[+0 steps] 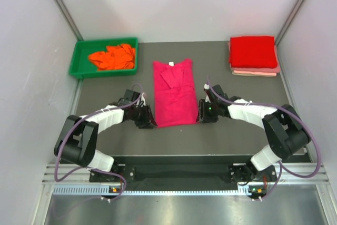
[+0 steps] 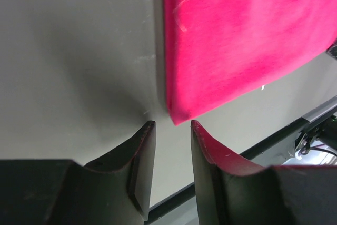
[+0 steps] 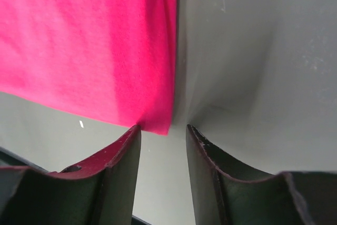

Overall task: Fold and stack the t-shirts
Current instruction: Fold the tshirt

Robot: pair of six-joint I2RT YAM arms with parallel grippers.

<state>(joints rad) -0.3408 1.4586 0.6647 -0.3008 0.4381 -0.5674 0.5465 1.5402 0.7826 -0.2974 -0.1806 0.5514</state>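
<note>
The magenta shirt [image 1: 174,93] lies in the middle of the desk [image 1: 237,135], long axis 12 to 6 o'clock. At its 7 o'clock hem corner sits the left claw [image 1: 148,123], at 5 o'clock the right claw [image 1: 201,117]. Both are narrowly parted, empty and equally near.

Soft, even light falls from overhead in the top view. The pale walls [image 1: 31,51] look nearly washed out, and the dark table [image 1: 231,130] carries only faint shadows beneath the arms [image 1: 113,114]. That picture is slightly blurry. In both wrist views the magenta-pink t-shirt [image 2: 242,40] is oversaturated, with its weave blurred, and it throws a soft shadow along its edge. The dark left claw [image 2: 172,126] and right claw [image 3: 163,128] each catch a pink reflection on the finger nearest the shirt.
</note>
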